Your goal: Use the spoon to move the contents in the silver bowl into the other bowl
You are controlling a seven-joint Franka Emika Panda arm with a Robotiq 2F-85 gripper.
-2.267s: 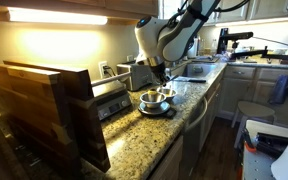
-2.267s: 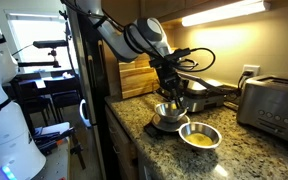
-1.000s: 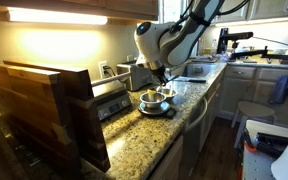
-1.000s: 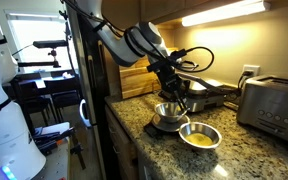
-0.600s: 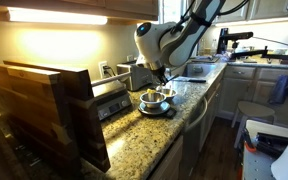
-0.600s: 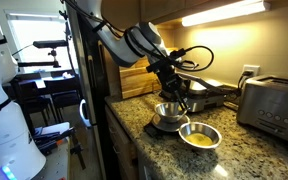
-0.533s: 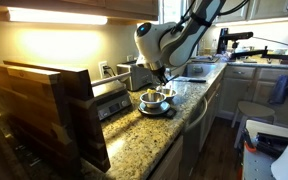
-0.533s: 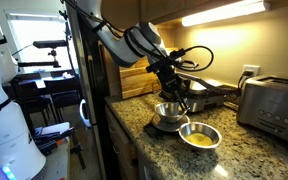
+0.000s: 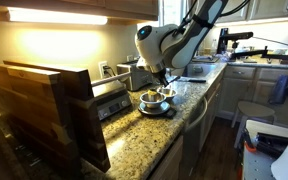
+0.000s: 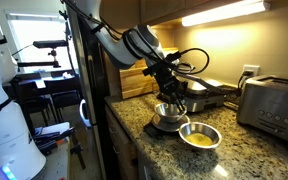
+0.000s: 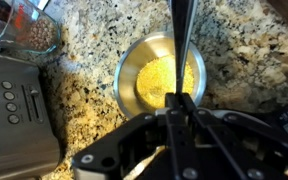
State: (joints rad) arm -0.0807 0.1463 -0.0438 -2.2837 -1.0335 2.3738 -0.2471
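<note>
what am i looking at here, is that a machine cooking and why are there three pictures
It is a robot arm working at a speckled stone kitchen counter. Two pictures come from cameras that stand outside the robot and look at the counter from different places. The third comes from a camera on the arm's wrist and looks down past the gripper, which is the arm's hand. The gripper is shut on the thin dark handle of a spoon. Below it sits the silver bowl, which holds yellow grains. An exterior view shows a second bowl right beside it and a toaster further along. A wooden board fills the foreground of an exterior view.
</note>
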